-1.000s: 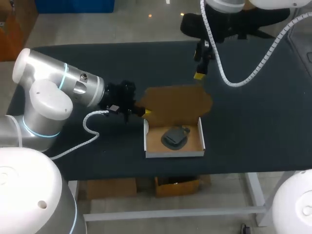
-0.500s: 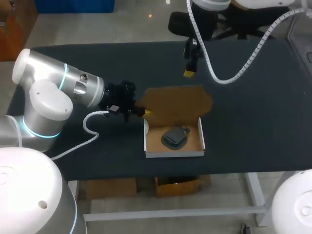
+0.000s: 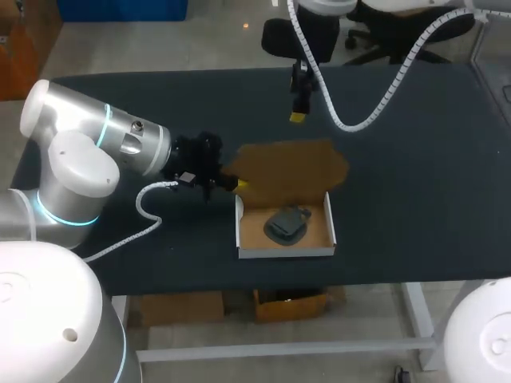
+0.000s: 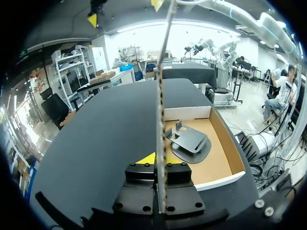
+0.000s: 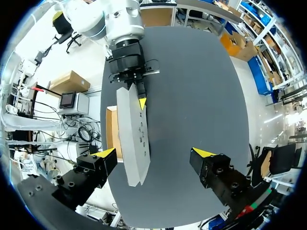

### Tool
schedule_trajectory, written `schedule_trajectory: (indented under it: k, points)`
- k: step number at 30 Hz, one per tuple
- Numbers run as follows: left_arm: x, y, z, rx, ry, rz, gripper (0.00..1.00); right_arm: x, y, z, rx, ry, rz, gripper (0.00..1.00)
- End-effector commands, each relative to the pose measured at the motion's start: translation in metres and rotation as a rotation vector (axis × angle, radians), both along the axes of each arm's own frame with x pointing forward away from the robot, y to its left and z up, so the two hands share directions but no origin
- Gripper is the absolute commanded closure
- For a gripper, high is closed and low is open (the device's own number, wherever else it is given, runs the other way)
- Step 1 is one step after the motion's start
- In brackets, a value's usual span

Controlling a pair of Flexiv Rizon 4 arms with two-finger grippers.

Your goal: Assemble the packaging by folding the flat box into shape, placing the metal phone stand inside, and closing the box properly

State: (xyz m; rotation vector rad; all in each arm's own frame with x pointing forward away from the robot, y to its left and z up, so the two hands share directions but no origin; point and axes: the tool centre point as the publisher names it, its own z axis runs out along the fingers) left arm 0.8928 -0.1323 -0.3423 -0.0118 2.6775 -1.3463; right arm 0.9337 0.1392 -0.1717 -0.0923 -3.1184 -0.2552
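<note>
One box (image 3: 285, 252), one phone stand (image 3: 286, 224) (inside it).

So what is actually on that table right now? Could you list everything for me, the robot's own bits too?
box: one, white outside and brown inside, open, near the middle of the table's front edge.
lid: one, brown inner face and white outer face, part of the box, standing up from its far wall.
phone stand: one, dark grey, lying inside the box.
table: one, black, under everything.
left gripper: one, black with yellow tips, shut on the lid's side edge.
right gripper: one, black with yellow tips, open, above the table beyond the lid, touching nothing.
</note>
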Motion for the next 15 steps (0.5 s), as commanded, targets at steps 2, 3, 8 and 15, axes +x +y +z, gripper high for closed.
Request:
schedule_trajectory:
  k: [2,3,8,15]
  points:
    - [-0.002,-0.001,-0.005,-0.001,-0.001,0.000,1.00,0.015,0.004,0.001,-0.015,0.038,0.023,0.15]
    - [-0.002,-0.001,-0.005,-0.001,-0.001,0.000,1.00,0.017,0.005,0.000,-0.022,0.037,0.027,0.17]
    - [-0.002,-0.001,-0.005,-0.001,-0.001,0.000,1.00,0.025,0.006,-0.008,-0.023,0.053,0.048,0.25]
    - [-0.002,-0.001,-0.005,-0.001,-0.001,0.000,1.00,0.032,0.010,-0.024,-0.053,0.068,0.055,0.36]
